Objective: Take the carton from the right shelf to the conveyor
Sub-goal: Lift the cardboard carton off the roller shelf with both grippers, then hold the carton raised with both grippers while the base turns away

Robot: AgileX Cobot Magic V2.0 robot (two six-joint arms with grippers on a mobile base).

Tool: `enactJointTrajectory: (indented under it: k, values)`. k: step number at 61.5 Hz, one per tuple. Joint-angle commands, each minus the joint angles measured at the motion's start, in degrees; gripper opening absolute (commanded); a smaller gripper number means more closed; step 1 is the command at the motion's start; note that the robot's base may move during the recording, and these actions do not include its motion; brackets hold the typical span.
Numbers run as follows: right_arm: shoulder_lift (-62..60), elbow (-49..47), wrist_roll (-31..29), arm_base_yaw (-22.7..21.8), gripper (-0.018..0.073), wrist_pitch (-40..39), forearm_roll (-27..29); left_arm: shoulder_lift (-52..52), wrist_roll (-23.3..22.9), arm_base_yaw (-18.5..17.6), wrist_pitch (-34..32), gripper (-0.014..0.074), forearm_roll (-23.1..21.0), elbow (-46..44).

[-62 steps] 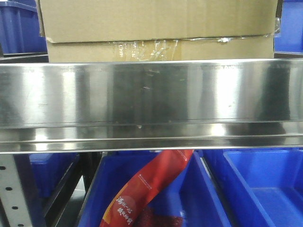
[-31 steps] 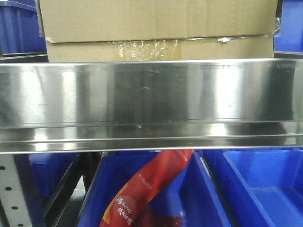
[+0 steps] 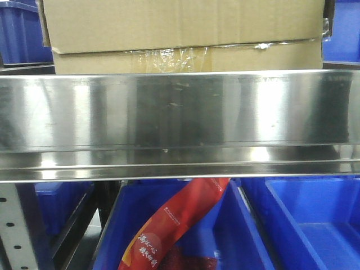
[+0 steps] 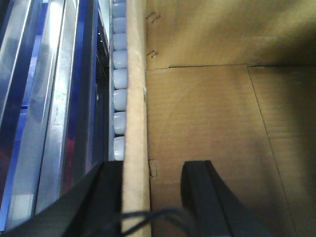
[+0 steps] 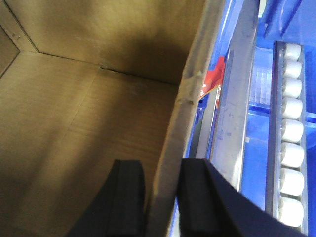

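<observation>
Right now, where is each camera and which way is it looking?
Front camera: level with and facing the right shelf, carton above, blue bins below; no robot parts show.
Left wrist: looks down the left gripper straddling a carton wall.
Right wrist: looks down the right gripper pinching the opposite wall.
Both wrist views share the carton's inside and white rollers.

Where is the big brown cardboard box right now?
In the front view, the carton sits top centre on the right shelf, just behind its shiny front rail, with blue bins on either side.
</observation>
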Motion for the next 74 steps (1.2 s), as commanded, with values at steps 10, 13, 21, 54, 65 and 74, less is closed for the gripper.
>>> enactJointTrajectory:
  k: [10, 13, 21, 54, 65, 74]
  values:
    - [-5.59, -0.41, -0.90, 0.03, -0.0069, 1.73, -0.45, -5.29, 1.07, 0.32, 1.00, -0.0016, -0.55, -0.33]
    - [-7.11, -0.41, -0.90, 0.03, -0.0069, 1.73, -0.45, -7.04, 1.07, 0.12, 1.00, -0.0016, -0.55, -0.33]
    - [-11.67, -0.41, -0.90, 0.03, -0.0069, 2.09, 0.24, -10.88, 1.07, -0.35, 1.00, -0.0016, -0.46, -0.33]
    - [-28.97, 16.40, -0.90, 5.71, -0.0069, 2.26, 1.48, -23.19, 0.84, -11.01, 1.00, -0.0016, 2.02, 7.55]
    - [-30.01, 18.77, -0.90, 8.47, -0.0069, 0.94, 5.10, -29.84, -0.13, -12.16, 1.00, -0.0016, 2.02, 16.44]
    - [-29.68, 18.77, -0.90, 11.89, -0.0069, -2.87, 5.47, -35.96, -2.50, -12.16, 1.00, -0.0016, 2.02, 22.95]
